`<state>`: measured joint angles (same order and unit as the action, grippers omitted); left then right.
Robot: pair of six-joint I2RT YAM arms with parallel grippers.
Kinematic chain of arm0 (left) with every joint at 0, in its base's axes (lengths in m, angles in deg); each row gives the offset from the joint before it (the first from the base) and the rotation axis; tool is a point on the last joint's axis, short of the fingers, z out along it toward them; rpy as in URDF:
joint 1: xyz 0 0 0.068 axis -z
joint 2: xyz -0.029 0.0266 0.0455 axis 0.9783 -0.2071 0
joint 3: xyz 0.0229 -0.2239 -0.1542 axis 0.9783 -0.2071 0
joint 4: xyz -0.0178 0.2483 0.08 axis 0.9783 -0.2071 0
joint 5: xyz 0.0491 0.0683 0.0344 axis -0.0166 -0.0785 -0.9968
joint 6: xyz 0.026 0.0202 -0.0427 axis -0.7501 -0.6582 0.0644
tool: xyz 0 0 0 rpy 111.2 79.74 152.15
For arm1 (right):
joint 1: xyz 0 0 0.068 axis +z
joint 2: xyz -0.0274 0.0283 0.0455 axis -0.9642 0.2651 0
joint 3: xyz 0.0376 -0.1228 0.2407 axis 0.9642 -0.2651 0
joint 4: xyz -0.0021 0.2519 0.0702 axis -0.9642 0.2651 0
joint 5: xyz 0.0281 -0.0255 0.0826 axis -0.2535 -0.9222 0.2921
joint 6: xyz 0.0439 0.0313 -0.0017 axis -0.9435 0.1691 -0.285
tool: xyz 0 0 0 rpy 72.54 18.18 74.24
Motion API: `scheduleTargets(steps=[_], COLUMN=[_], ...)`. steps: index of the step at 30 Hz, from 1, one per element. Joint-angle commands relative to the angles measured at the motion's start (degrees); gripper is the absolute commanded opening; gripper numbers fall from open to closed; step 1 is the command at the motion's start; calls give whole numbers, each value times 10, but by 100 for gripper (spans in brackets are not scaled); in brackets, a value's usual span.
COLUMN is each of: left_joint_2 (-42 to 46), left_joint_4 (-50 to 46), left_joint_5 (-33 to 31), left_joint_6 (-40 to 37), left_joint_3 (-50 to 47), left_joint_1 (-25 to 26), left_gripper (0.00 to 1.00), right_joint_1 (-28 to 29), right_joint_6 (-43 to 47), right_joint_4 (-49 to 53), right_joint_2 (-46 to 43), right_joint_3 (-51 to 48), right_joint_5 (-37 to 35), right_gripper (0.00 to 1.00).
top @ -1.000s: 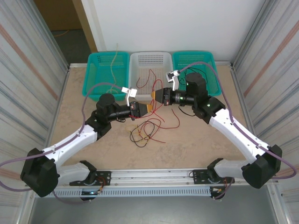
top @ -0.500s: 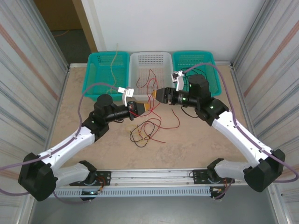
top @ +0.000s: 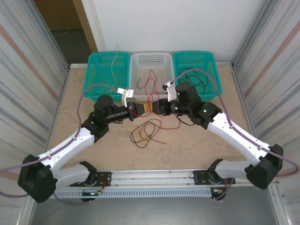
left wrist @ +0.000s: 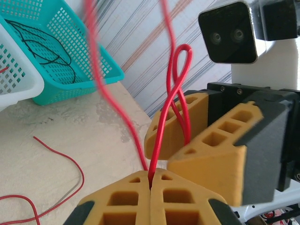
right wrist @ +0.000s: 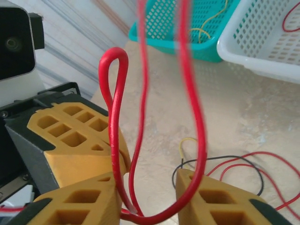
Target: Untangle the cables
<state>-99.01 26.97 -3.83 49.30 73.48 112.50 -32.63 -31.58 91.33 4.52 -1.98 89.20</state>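
Note:
My left gripper (left wrist: pixel 151 179) is shut on a red cable (left wrist: pixel 165 117) that rises from its tips in a narrow loop. My right gripper (right wrist: pixel 150 187) faces it tip to tip, open, and that red cable (right wrist: pixel 114 122) curves between its two fingers and touches both. From above, the left gripper (top: pixel 146 108) and the right gripper (top: pixel 154 107) meet over the middle of the table. Below them lies a loose tangle of red, black and yellow cables (top: pixel 147 131).
Three baskets line the far edge. The left teal basket (top: pixel 93 70) holds a yellow cable, the white basket (top: pixel 161 58) red ones, and the right teal basket (top: pixel 211 63) black ones. Corrugated walls close in both sides.
My right arm has moved down until its tips meet the left gripper at the red cable, and its jaws now stand apart. The left gripper stayed shut, almost still.

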Motion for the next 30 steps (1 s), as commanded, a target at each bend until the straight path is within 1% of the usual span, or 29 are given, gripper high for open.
scheduleTargets(steps=[1, 2, 4, 5, 6, 7, 9, 10, 11, 13, 15, 16, 18, 21, 24, 27, 28, 30], left_joint_2=[21, 22, 23, 22, 23, 23, 29, 35, 42, 63, 85, 96, 114, 126, 115, 87, 75, 49], left_joint_4=[-2, -1, 6, 7, 8, 9, 1, 4, 14, 31, 33, 34, 42, 55, 52, 39, 37, 48], left_joint_5=[-7, -7, -3, -1, 0, 0, 3, 5, 9, 19, 25, 28, 32, 34, 33, 38, 41, 50], left_joint_6=[-18, -17, -14, -12, -11, -9, -1, 8, 20, 49, 66, 73, 85, 95, 95, 88, 87, 81], left_joint_3=[1, 0, -1, -2, -3, -4, -4, -8, -17, -41, -62, -72, -92, -109, -109, -90, -83, -69], left_joint_1=[-5, -5, -5, -4, -4, -5, -11, -18, -26, -50, -73, -83, -95, -98, -98, -96, -94, -82], left_gripper=[0, 0, 0, 0, 0, 0, 0, 0, 0, 0, 0, 0, 0, 0, 0, 0, 2, 17], right_joint_1=[3, 3, 3, 2, 2, 5, 9, -4, -29, -104, -138, -143, -143, -142, -131, -108, -101, -85], right_joint_6=[16, 16, 16, 16, 19, 21, 16, 2, -20, -55, -66, -64, -59, -59, -57, -48, -46, -44], right_joint_4=[23, 26, 24, 22, 20, 30, 61, 76, 87, 75, 56, 54, 57, 53, 36, 14, 7, -12], right_joint_2=[-3, -4, -7, -8, -9, -10, -15, -17, -19, -31, -47, -52, -57, -56, -65, -75, -77, -78], right_joint_3=[18, 17, 10, 7, 6, 10, 8, 3, -6, -42, -69, -75, -80, -84, -90, -93, -93, -93], right_joint_5=[-40, -46, -55, -54, -52, -70, -174, -215, -220, -147, -118, -117, -116, -106, -97, -84, -75, -48], right_gripper=[29, 27, 20, 15, 6, 0, 0, 0, 0, 0, 0, 0, 0, 0, 0, 0, 0, 0])
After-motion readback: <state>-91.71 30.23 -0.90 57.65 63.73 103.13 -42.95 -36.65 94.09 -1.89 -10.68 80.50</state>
